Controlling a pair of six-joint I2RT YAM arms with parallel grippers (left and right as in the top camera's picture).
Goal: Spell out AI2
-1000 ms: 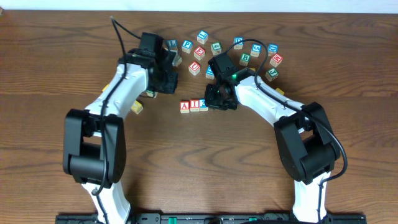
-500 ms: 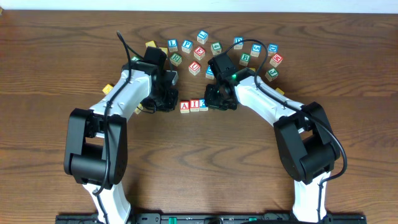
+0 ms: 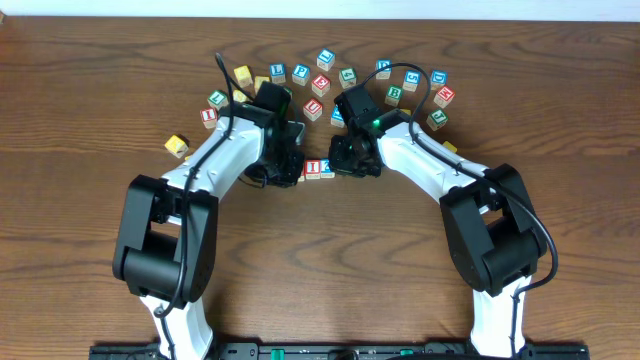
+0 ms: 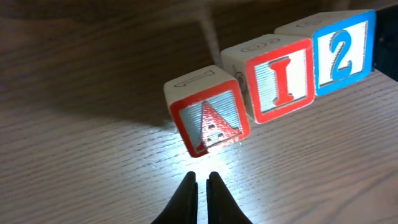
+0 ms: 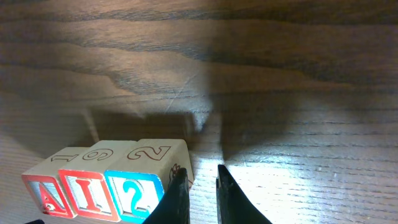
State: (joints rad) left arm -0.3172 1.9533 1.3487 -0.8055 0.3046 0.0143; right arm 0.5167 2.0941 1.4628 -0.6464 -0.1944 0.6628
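Three letter blocks lie in a row on the wooden table: a red A (image 4: pixel 208 121), a red I (image 4: pixel 277 81) and a blue 2 (image 4: pixel 339 50). The A is turned a little askew from the other two. My left gripper (image 4: pixel 202 178) is shut and empty, its tips just in front of the A. In the overhead view it covers most of the A, beside the I (image 3: pixel 313 168) and the 2 (image 3: pixel 327 168). My right gripper (image 5: pixel 200 177) is shut to a narrow gap with nothing in it. One finger (image 5: pixel 179 190) rests against the outer side of the 2 (image 5: pixel 134 196).
Several loose letter blocks form an arc behind the row, such as a blue one (image 3: pixel 325 58) and a red one (image 3: pixel 444 96). A yellow block (image 3: pixel 177 146) lies apart to the left. Both arms meet over the table's middle.
My left arm has swung from the back-left blocks toward the front and right, and its gripper now sits at the A. The right arm has not moved.
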